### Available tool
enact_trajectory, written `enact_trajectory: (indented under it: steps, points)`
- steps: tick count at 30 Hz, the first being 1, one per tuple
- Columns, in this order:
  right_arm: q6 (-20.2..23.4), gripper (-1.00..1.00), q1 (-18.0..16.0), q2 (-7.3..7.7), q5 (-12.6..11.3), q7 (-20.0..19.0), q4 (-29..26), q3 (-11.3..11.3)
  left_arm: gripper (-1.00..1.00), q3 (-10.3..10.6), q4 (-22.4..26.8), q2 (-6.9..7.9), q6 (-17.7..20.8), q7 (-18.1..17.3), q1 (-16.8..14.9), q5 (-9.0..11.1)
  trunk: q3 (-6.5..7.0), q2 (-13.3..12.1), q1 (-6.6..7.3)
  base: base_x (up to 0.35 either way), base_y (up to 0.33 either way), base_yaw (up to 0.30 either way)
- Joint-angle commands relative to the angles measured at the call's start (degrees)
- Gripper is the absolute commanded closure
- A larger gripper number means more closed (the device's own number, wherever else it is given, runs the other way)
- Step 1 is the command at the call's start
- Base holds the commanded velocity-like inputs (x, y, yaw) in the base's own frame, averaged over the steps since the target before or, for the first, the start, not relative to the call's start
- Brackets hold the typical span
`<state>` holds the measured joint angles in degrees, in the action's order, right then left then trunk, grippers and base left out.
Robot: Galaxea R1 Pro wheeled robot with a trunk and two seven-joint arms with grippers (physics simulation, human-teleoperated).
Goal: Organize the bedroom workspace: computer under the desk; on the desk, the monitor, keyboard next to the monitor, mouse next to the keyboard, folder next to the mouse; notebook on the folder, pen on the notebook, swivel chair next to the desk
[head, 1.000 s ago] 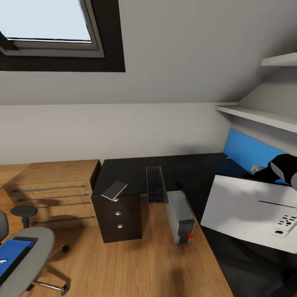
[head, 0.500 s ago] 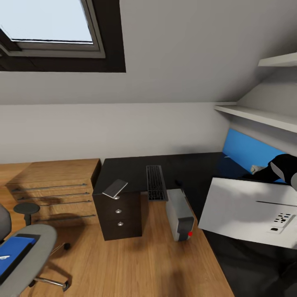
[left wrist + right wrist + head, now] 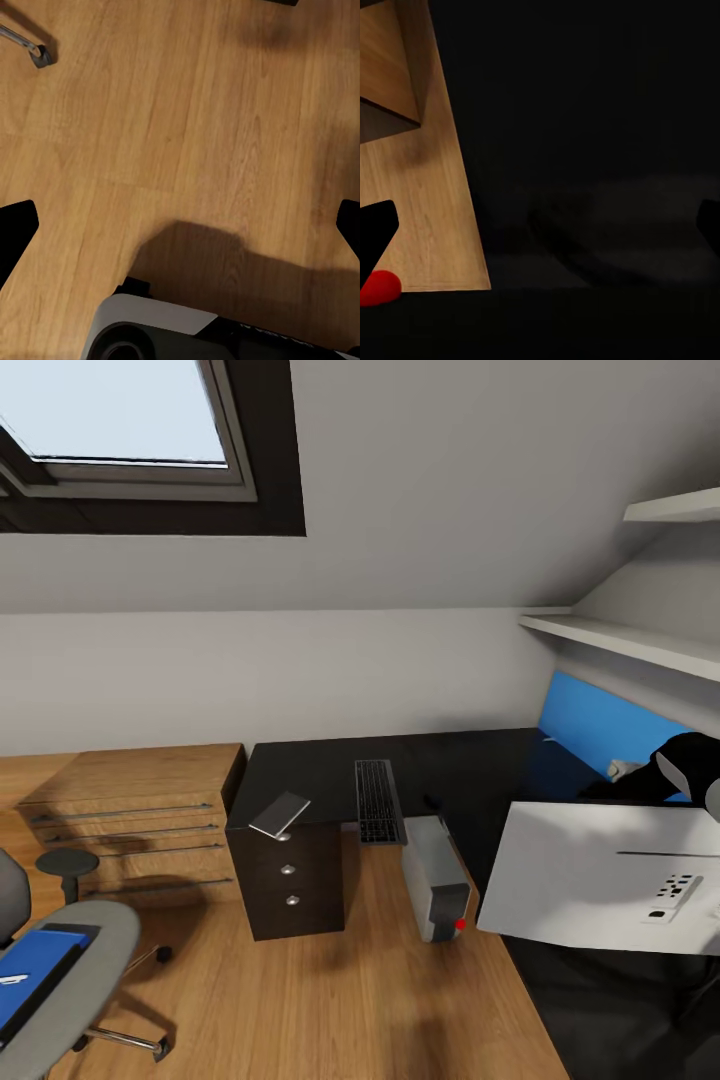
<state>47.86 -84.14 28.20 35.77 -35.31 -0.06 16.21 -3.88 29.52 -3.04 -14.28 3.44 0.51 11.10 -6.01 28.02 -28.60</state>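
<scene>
Now the monitor [image 3: 600,880] lies tilted, white back up, at the desk's [image 3: 470,760] right end. Keyboard [image 3: 377,802] rests on the desk, computer [image 3: 436,878] beside it, the folder [image 3: 30,980] on the chair [image 3: 70,960]. Left jaws [image 3: 180,225] spread wide, empty; right jaws [image 3: 540,225] likewise wide, grip unclear.

Open floor in the middle, clutter at the edges

The wood floor [image 3: 330,1000] lies bare between the chair [image 3: 60,970] and the monitor's white back [image 3: 600,880]. The keyboard [image 3: 377,802] overhangs the counter [image 3: 470,760] edge above the computer [image 3: 436,878]; shelves [image 3: 630,640] hang low over the counter's far right corner.
</scene>
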Motion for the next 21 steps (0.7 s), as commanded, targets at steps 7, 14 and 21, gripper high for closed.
enact_trajectory:
  steps: [7, 14, 21]
  points:
    - [0.1, -1.00, -0.1, -0.14, 0.5, -1.0, -0.5, 0.4, -1.00, 0.0, 0.1, -0.03, 0.0, 0.0, 0.0, 0.3, -0.10, 0.1, -0.03, 0.000, 0.000, 0.000]
    - [0.1, -1.00, -0.1, -1.04, 0.3, -1.4, -1.2, 0.6, -1.00, 0.1, 0.1, -0.04, 0.0, 0.0, 0.0, 0.3, -0.10, 0.1, -0.03, 0.000, 0.000, 0.000]
    - [0.2, -1.00, -0.1, -3.06, 0.3, -4.9, -2.0, 0.6, -1.00, 0.2, 0.1, -0.03, 0.0, 0.0, 0.0, 0.2, -0.10, 0.1, -0.03, 0.000, 0.000, 0.000]
